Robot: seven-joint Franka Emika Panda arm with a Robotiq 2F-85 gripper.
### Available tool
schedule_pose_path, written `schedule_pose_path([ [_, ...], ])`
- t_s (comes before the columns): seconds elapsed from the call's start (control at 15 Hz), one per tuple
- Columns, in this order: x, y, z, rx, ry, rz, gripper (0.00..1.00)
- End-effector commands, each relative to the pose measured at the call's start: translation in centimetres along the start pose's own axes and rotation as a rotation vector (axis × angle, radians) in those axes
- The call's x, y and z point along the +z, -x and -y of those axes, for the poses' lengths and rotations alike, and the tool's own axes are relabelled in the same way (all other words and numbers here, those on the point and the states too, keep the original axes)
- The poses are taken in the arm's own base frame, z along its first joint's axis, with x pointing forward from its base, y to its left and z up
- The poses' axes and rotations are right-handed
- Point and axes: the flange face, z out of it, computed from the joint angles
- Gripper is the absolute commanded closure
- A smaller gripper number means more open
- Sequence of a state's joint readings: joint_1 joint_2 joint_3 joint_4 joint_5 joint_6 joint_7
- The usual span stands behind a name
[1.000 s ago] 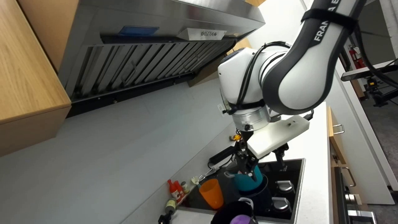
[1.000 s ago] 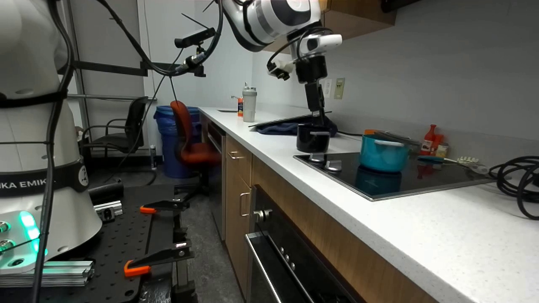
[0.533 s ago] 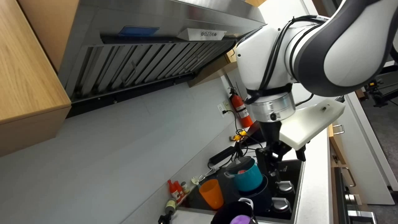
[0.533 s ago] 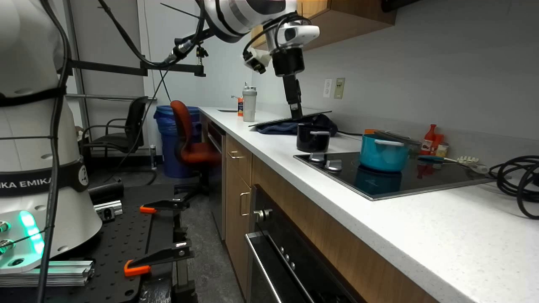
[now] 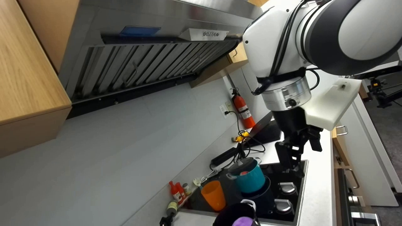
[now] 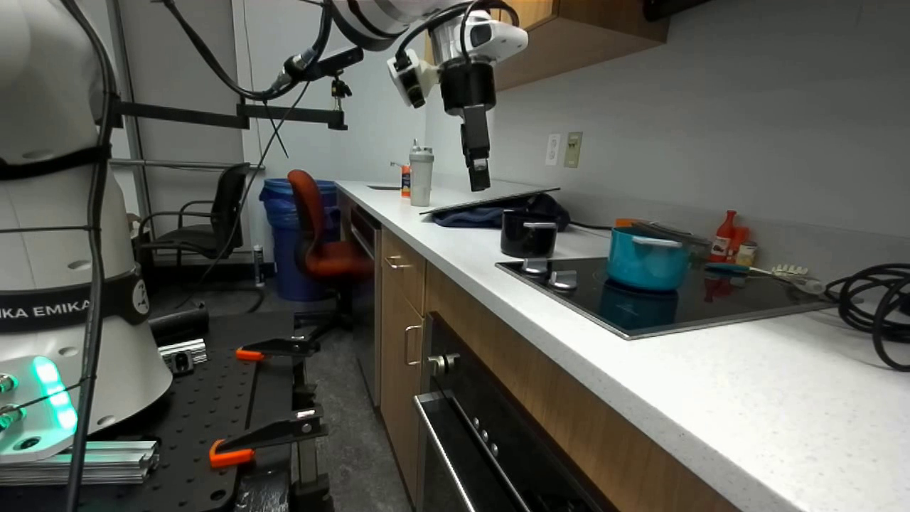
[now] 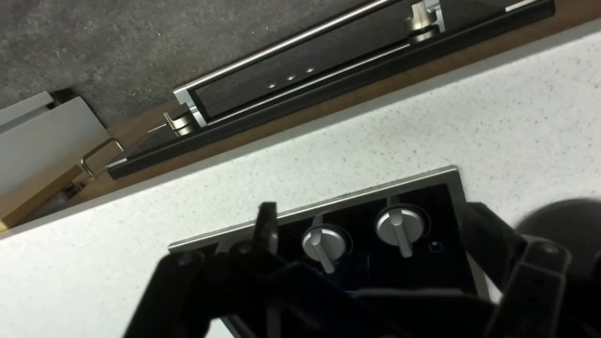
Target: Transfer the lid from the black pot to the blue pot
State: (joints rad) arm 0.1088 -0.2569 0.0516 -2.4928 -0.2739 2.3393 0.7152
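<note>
The blue pot (image 5: 252,182) stands on the cooktop in both exterior views (image 6: 643,267). The dark lid (image 5: 246,164) lies tilted on its rim, covering part of the opening. Something red shows inside through the uncovered part. The lid's edge also shows at the back of the pot (image 6: 668,232). The black pot (image 5: 229,213) stands on the counter beside the cooktop, uncovered, with a purple thing (image 5: 242,221) in it; it also shows here (image 6: 522,238). My gripper (image 5: 307,158) is in the air above the cooktop's front side (image 6: 480,179). Its fingers (image 7: 375,230) are apart and empty.
The cooktop (image 7: 450,267) has two knobs (image 7: 325,244) near its front edge. An orange cup (image 5: 213,195), red bottles (image 6: 724,236) and utensils (image 6: 775,274) stand or lie near the wall. A range hood (image 5: 141,59) hangs above. A dark cloth and flat sheet (image 6: 490,203) lie behind the black pot.
My gripper has risen and moved away from the pots, toward the counter's front side, uncovering the view of the blue pot and lid. The pots and lid have not visibly moved.
</note>
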Motion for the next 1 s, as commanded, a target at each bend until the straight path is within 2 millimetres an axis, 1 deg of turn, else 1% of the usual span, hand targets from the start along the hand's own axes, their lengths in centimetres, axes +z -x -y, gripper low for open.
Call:
schedule_pose_path([
  [0.0,-1.1,0.6,-1.0,-0.056,0.001,0.018,0.0],
  [0.33,-1.5,0.4,-1.2,-0.094,-0.008,-0.016,0.0],
  [0.8,-2.0,0.0,-1.3,-0.093,-0.018,-0.065,0.0],
  [0.87,-1.4,-0.4,-0.7,-0.084,-0.004,-0.032,0.0],
  [0.93,-1.4,-0.4,-0.7,-0.084,-0.004,-0.034,0.0],
])
